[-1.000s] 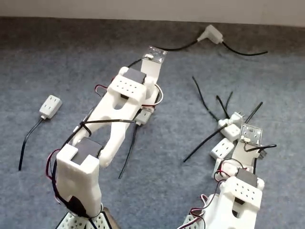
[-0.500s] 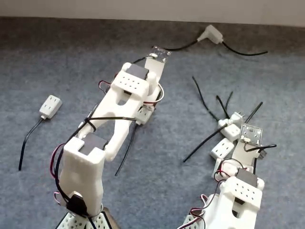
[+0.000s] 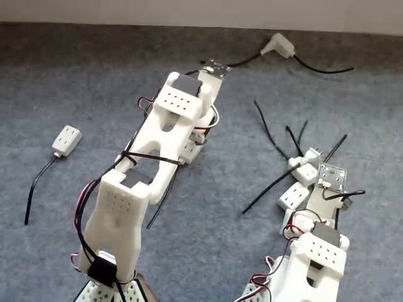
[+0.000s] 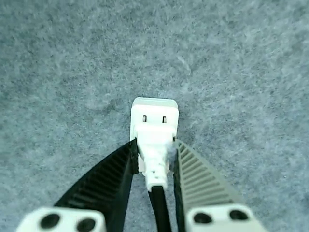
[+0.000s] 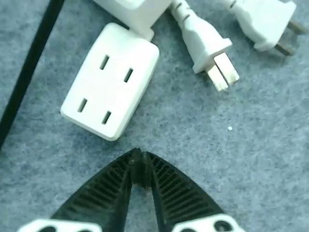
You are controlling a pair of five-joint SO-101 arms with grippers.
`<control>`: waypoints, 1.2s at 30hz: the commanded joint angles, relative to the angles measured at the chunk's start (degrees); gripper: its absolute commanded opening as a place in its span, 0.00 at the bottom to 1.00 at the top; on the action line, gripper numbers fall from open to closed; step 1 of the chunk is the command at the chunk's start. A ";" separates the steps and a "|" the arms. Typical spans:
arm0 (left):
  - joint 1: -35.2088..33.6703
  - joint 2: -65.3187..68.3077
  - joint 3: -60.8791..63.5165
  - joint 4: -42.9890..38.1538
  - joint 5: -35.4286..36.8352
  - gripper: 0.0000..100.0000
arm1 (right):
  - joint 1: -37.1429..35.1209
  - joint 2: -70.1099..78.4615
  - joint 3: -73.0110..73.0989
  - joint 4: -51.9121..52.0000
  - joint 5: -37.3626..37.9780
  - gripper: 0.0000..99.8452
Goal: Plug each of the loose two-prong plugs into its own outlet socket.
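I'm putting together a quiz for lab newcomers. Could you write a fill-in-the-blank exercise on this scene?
1. The left gripper is shut on a white plug with a ___ cord.
2. The right gripper, holding nothing, is ___.
3. The outlet block before the right gripper shows ___ slots.
Missing words: black; shut; four.

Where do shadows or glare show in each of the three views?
High view: soft, even light; the shiny plate at the wrist of the left arm glints. Left wrist view: the white plug in the left gripper is brightly lit with little shadow. Right wrist view: a thin shadow edges the outlet block, and the plug prongs gleam.
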 commanded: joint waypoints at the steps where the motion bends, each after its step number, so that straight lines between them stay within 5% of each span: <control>1: -0.57 0.75 1.27 1.32 -0.35 0.01 | -0.48 0.22 -0.13 -0.92 -0.62 0.01; 36: -1.01 0.48 13.32 -0.26 -0.53 0.01 | -0.40 0.22 -0.04 -0.92 -0.62 0.01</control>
